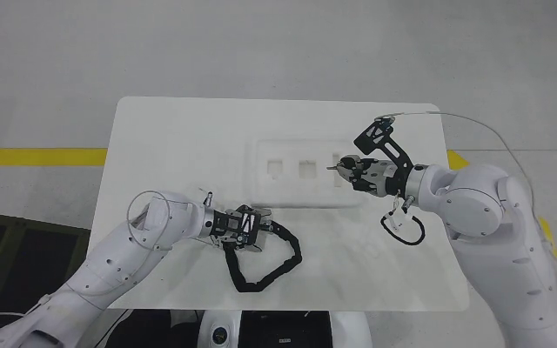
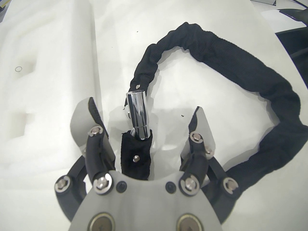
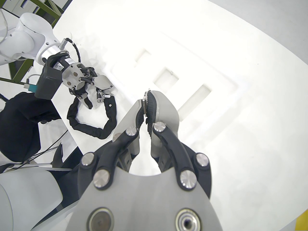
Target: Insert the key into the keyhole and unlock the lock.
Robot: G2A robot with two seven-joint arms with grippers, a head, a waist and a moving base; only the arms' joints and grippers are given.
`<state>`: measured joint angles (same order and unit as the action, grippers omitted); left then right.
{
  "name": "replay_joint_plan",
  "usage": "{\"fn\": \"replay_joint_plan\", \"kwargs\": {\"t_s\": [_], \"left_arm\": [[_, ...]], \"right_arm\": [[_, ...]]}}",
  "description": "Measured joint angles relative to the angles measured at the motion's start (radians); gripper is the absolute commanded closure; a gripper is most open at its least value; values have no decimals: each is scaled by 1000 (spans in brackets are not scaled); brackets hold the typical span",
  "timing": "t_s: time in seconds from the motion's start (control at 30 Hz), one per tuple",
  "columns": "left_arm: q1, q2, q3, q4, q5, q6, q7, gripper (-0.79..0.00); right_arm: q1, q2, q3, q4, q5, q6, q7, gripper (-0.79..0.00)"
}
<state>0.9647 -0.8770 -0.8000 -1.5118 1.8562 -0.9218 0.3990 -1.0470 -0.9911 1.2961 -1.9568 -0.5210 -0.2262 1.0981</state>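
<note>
One small key (image 3: 144, 100), clamped between the tips of the right gripper (image 3: 145, 104), fingers squeezed together on it with barely any gap. Held over the foam tray (image 1: 305, 198), right around the end pocket (image 3: 196, 98) on the right arm's side; not touching the foam but well above it. Three rectangular pockets in that tray all told, lined up in a row. Lock (image 1: 294, 248) down on the table (image 1: 174, 139), just off the tray's long edge on the robot's side, well apart from the key. Shiny chrome barrel (image 2: 138, 116) on it, plus a black fabric-covered chain (image 2: 240, 68) curling off in a loop away from the tray. Left gripper (image 2: 144, 108) parked over that barrel, spread wide, one finger on either side, gripping nothing, with a visible gap between each pad and the metal.
</note>
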Motion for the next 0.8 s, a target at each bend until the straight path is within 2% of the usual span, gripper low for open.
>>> {"fn": "replay_joint_plan", "kwargs": {"t_s": [0.33,0.5,0.67,0.8], "left_arm": [[10,6,-30,-35,-6,-10,-68,-613],[17,6,-37,-61,-14,-21,-121,-576],[24,7,-43,-94,-11,-30,-184,-493],[28,5,-46,-109,-17,-33,-234,-489]], "right_arm": [[0,0,0,0,0,0,0,0],[0,0,0,0,0,0,0,0],[0,0,0,0,0,0,0,0],[0,0,0,0,0,0,0,0]]}}
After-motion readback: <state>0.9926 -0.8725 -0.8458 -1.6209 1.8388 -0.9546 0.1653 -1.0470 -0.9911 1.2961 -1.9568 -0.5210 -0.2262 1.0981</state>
